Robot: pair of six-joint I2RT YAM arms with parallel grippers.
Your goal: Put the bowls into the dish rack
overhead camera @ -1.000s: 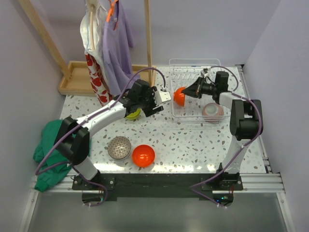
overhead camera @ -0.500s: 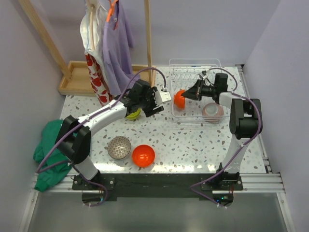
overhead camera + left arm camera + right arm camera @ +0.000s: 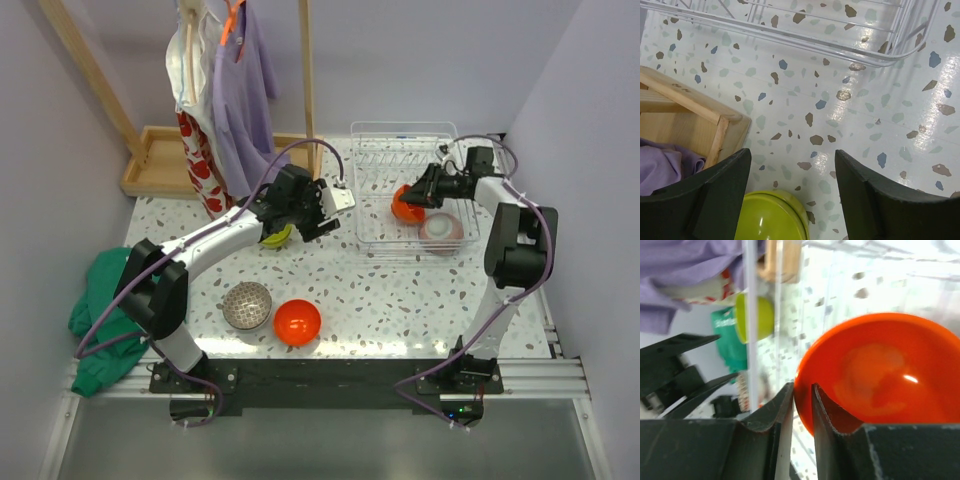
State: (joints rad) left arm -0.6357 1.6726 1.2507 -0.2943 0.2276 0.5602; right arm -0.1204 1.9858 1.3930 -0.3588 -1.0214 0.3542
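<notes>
Orange-red bowl [image 3: 875,375] in the dish rack [image 3: 400,126]; rim between the two fingers [image 3: 775,417] of the right hand [image 3: 802,390], a thin gap apart; hard to tell if pinched or loose; left hand [image 3: 792,152] wide open, holding nothing, just above the lime green bowl [image 3: 772,217] on the bench [image 3: 840,125].

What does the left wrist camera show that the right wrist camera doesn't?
Only the left wrist view: the corner of a wooden tray seen sharply.

Only the right wrist view: the orange bowl, its rim between the right jaws, with a green cloth and the left arm in the background.

Both: the left jaws, wide open and empty, the green bowl, the purple cloth, wires of the rack and the speckled table.
</notes>
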